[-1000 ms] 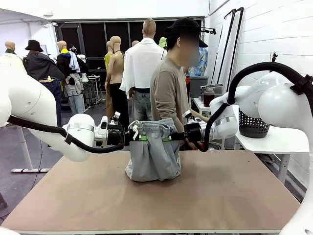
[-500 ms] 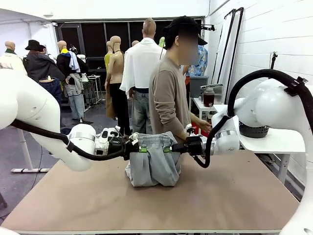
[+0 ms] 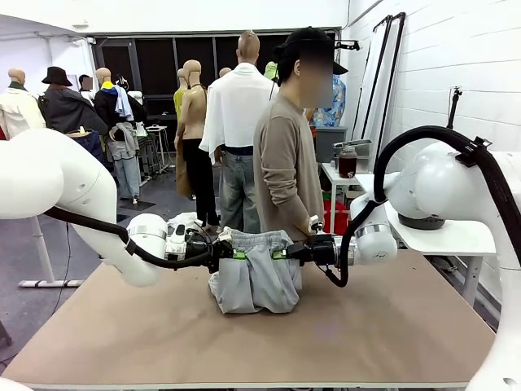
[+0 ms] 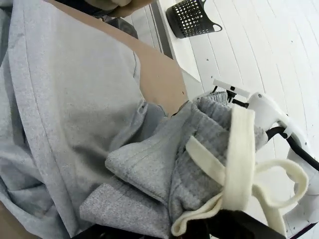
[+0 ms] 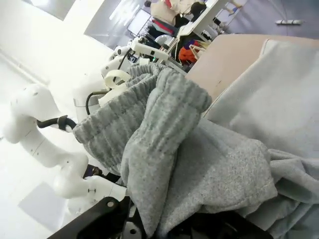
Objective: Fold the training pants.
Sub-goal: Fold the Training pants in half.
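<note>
My left gripper (image 3: 223, 254) and right gripper (image 3: 286, 253) clamp the training pants (image 3: 254, 281) waistband near the tabletop's (image 3: 383, 326) far edge; fingertips buried in cloth.

1. My left arm (image 3: 57, 183) reads as glossy white rounded shells, with a silver band at the wrist joint.
2. A thick black cable (image 3: 122, 236) loops under that arm toward its black gripper (image 3: 221, 254).
3. My right arm (image 3: 444, 183) has the same bulbous white casing, and a black hose (image 3: 423, 134) arches over it, clipped by a dark bracket.
4. The right gripper (image 3: 291, 253) is black; green pads (image 3: 278, 254) show at the fingertips.
5. The person (image 3: 286, 167) opposite me wears a taupe long-sleeved top and a black cap.
</note>
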`<state>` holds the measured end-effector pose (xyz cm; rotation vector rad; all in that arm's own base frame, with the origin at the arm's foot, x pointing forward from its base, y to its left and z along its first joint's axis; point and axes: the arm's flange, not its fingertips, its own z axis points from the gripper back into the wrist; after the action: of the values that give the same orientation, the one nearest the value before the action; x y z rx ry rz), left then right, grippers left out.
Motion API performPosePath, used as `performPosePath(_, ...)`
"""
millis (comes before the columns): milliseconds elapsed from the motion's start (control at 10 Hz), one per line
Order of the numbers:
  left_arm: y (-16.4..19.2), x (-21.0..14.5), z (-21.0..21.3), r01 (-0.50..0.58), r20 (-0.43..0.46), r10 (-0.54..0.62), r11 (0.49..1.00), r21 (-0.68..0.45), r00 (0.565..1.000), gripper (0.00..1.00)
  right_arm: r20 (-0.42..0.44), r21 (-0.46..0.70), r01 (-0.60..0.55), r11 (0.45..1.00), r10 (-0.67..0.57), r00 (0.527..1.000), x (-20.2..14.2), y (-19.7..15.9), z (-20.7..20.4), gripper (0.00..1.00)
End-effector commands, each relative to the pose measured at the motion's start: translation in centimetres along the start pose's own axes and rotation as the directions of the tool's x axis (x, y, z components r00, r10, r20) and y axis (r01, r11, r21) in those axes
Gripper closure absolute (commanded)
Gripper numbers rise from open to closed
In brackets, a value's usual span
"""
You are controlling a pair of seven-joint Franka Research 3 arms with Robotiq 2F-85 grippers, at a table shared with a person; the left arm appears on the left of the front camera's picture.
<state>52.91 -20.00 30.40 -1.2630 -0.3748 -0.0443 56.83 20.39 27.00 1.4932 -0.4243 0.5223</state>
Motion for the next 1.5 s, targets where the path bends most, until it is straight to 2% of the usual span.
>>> performPosePath(0,-0.4,-0.4,0.1,0.005,-0.003,-0.005,1.000,0.002,1.000,1.00,-0.001,0.004,-0.009,1.000,0.009,1.000,-0.3,0.3,0.1,1.00)
performPosePath(600,-0.3,-0.4,-0.6,0.003,-0.014,-0.003,1.000,-0.011,1.000,1.00,-0.008,0.006,0.000,1.000,0.000,1.000,-0.2,0.1,-0.5,1.00)
performPosePath(1000,3.1,4.3,-2.2,-0.104,-0.009,0.105,0.993,0.047,0.994,1.00,0.071,-0.039,0.096,0.995,-0.093,0.993,0.4,-2.1,0.9,1.00)
performPosePath(1400,5.2,6.2,-3.4,-0.193,-0.012,0.196,0.973,0.124,0.981,1.00,0.103,-0.108,0.184,0.977,-0.173,0.980,1.1,-4.8,1.9,1.00)
